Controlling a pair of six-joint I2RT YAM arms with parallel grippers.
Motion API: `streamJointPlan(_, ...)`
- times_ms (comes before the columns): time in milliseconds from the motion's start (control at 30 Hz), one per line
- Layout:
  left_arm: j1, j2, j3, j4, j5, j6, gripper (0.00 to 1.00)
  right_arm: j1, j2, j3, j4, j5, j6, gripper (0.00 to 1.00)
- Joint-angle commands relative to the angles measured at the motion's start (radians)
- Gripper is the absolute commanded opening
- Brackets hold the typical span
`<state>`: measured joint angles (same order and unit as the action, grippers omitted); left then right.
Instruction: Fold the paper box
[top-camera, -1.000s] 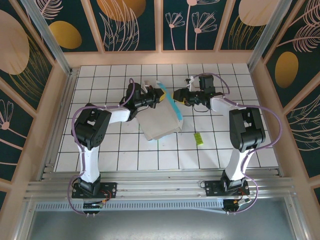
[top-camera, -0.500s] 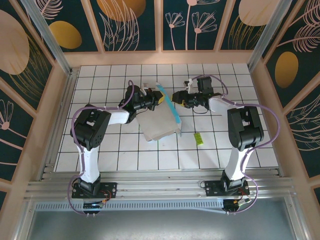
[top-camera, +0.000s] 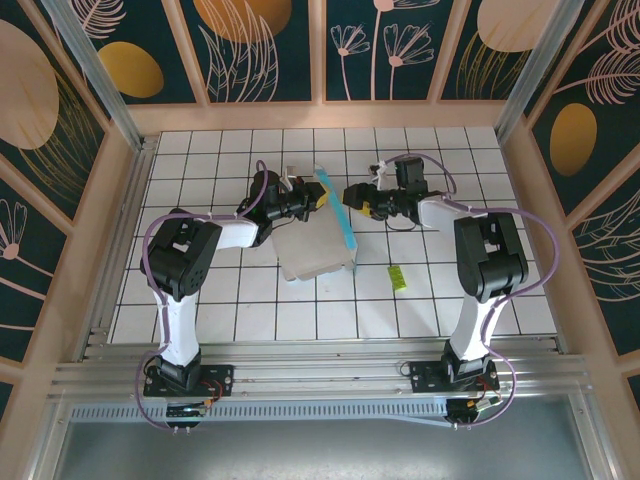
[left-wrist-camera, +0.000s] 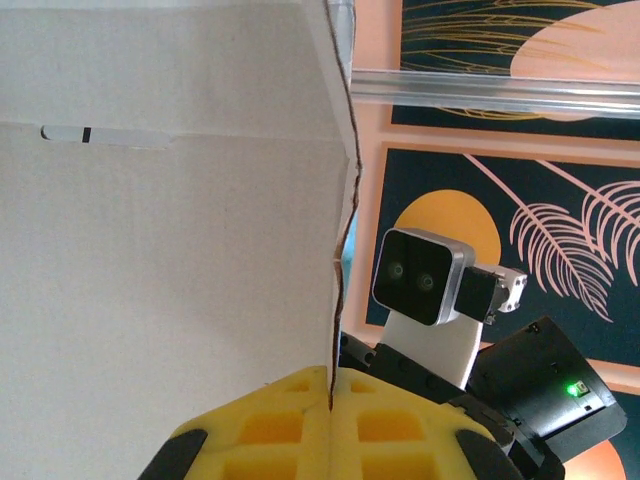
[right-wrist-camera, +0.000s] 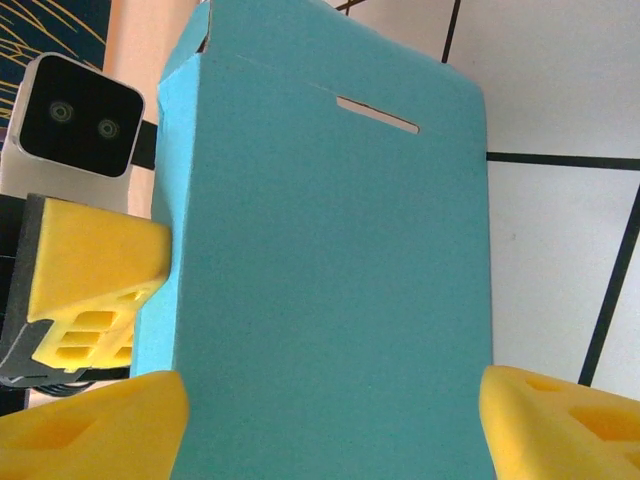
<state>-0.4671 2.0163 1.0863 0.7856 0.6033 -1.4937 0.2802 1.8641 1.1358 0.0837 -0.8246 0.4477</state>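
Right gripper (top-camera: 351, 195) has let go of the raised teal flap; left gripper (top-camera: 318, 200) keeps its pinch on the paper box (top-camera: 315, 252).
Since a second ago the right gripper's jaws have spread wide, and its fingers (right-wrist-camera: 90, 430) now flank the teal face, gripping nothing. The left gripper stays clamped on the flap's edge. The box is a half-folded sheet. Its white panel lies on the tiled table (top-camera: 200, 300) just below both grippers, and the teal flap stands between them, straighter than before.
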Motion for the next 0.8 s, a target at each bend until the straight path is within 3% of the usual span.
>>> streamJointPlan(0,-0.008,-0.013,-0.006,0.029,0.001,0.005,0.00,0.017,-0.071,-0.022,0.088,-0.087,0.023,0.80)
streamJointPlan(300,-0.009,-0.018,-0.009,0.024,-0.003,0.007,0.00,0.005,-0.088,-0.067,0.199,-0.076,0.093,0.80)
streamJointPlan(767,-0.008,-0.018,-0.004,0.017,-0.001,0.007,0.00,0.027,0.022,-0.074,0.174,-0.064,0.088,0.65)
